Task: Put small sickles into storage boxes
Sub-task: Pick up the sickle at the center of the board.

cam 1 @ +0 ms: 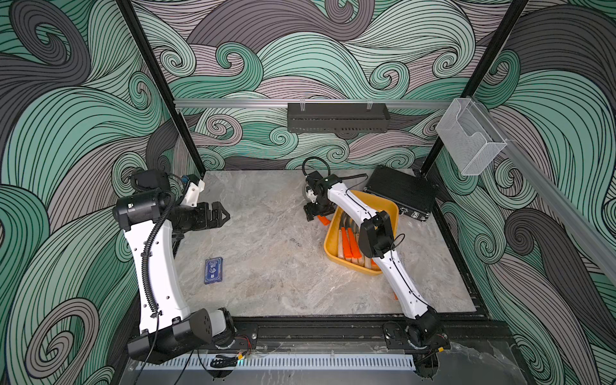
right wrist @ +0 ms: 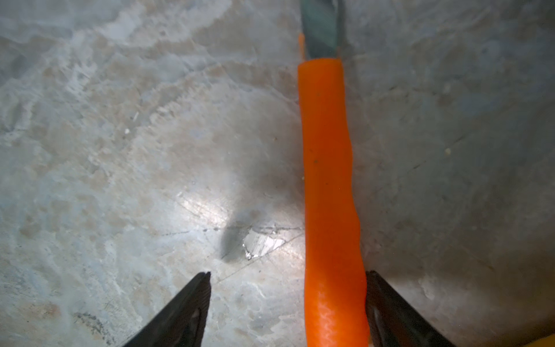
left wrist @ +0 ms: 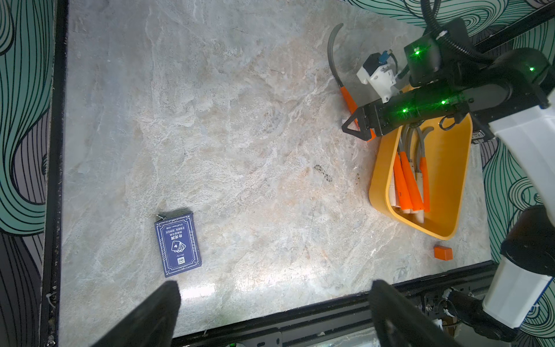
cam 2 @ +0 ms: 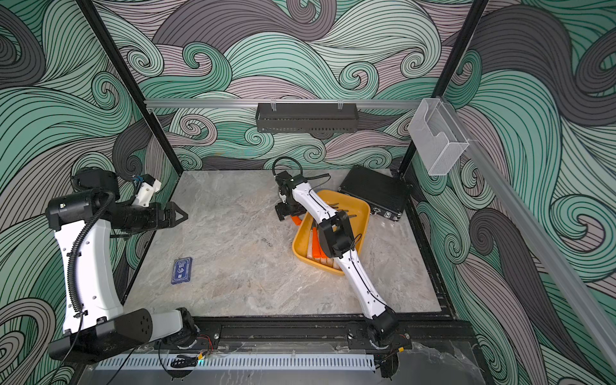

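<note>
right hand [right wrist: 288, 273] astride sickle [right wrist: 327, 180], jaws apart; whole blade [left wrist: 332, 51] in left wrist view

Bright, even light from above fills my table [left wrist: 210, 120], with white glare near its front edge. My right wrist view is dimmer, blurred and shadowed.
</note>
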Controlling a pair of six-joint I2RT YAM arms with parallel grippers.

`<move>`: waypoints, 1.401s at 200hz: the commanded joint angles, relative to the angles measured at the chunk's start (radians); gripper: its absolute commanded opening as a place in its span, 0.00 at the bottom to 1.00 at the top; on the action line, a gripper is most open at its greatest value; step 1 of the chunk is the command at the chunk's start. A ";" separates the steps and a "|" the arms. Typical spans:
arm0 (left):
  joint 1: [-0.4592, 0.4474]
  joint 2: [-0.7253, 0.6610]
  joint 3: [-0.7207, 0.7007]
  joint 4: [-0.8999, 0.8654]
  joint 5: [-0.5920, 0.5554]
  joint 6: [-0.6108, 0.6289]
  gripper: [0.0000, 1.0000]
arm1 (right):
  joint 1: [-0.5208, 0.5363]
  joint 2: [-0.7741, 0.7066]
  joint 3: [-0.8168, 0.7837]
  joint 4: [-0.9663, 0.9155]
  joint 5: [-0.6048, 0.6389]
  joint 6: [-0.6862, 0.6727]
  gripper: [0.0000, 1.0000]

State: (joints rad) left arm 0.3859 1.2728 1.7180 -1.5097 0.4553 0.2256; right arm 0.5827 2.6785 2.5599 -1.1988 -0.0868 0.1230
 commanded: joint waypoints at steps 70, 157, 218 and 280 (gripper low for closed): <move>0.006 -0.018 -0.014 -0.016 0.009 0.014 0.98 | 0.072 -0.038 -0.061 -0.088 0.068 -0.014 0.71; 0.006 -0.034 -0.024 -0.005 0.037 0.008 0.98 | 0.070 -0.022 -0.049 -0.115 0.116 0.087 0.62; 0.007 -0.030 -0.020 0.000 0.056 0.003 0.98 | 0.062 0.006 -0.021 -0.118 0.093 0.110 0.58; 0.006 -0.032 -0.021 0.002 0.063 -0.006 0.98 | 0.062 0.032 0.009 -0.120 0.081 0.081 0.56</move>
State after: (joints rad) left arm 0.3859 1.2526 1.6974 -1.5066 0.4957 0.2249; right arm 0.6468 2.6713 2.5389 -1.2995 -0.0013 0.2161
